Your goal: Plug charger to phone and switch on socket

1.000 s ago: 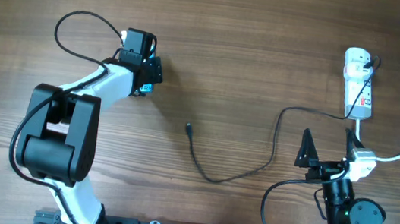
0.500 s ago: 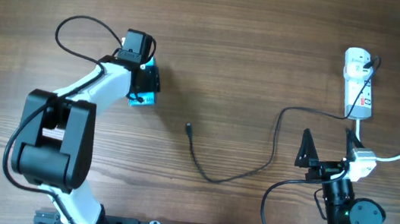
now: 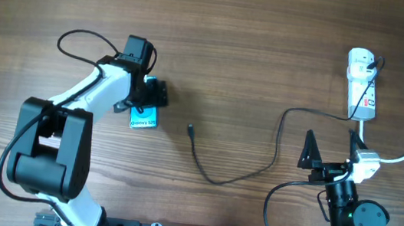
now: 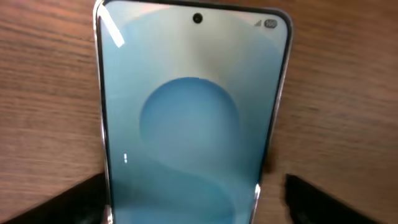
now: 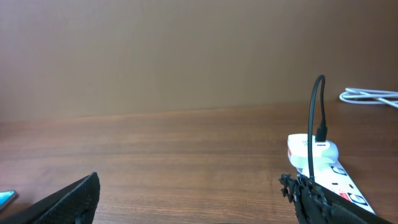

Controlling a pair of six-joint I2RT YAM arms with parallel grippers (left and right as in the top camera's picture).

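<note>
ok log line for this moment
left fingers astride phone | right fingers open | charger tip loose | plug in socket

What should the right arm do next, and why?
Probably send the right claw toward the charger tip. That tip lies loose on the table close beside the phone, which sits between the left claw's fingers, while the right claw is open, empty and far from it.
</note>
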